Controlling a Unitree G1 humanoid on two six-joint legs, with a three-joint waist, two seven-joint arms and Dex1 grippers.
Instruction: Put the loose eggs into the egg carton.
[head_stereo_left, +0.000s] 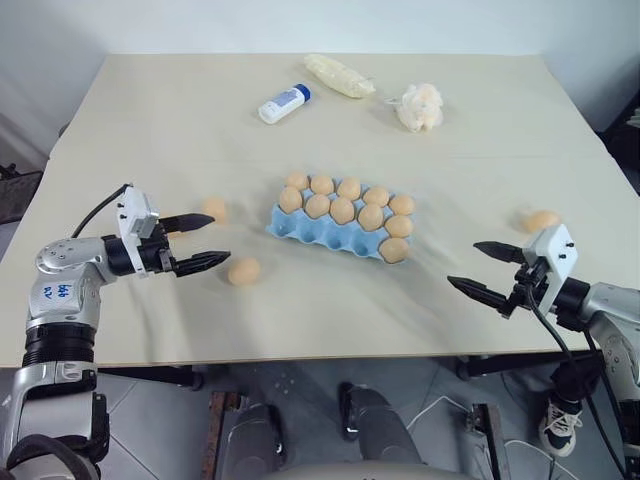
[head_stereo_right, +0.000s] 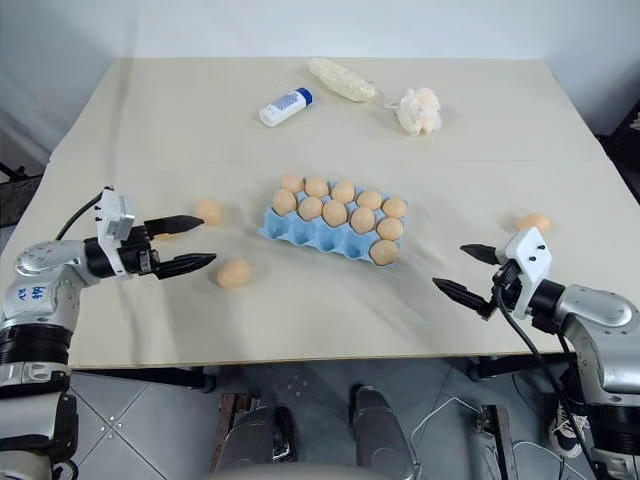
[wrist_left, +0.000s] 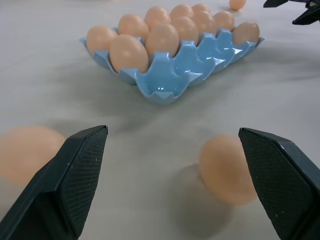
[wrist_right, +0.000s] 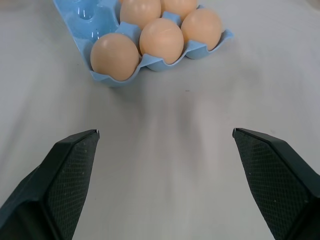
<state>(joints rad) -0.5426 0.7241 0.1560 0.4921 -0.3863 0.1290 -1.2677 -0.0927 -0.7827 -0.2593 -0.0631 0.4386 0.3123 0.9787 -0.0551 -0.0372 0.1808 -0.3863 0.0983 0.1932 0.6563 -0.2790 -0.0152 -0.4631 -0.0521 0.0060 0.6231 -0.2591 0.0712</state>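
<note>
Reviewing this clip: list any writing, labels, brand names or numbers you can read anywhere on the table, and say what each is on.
No text here can be read.
White bottle with a blue cap: carries a label, its print too small to read.
Light blue moulded egg carton: no lettering visible.
Tan-orange loose eggs: plain, unmarked.
Pale yellow oblong bag and lumpy white tissue wad: no writing visible.

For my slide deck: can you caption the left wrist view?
Open left end effector hovers over two loose eggs on the table, facing the partly filled blue egg carton.
</note>
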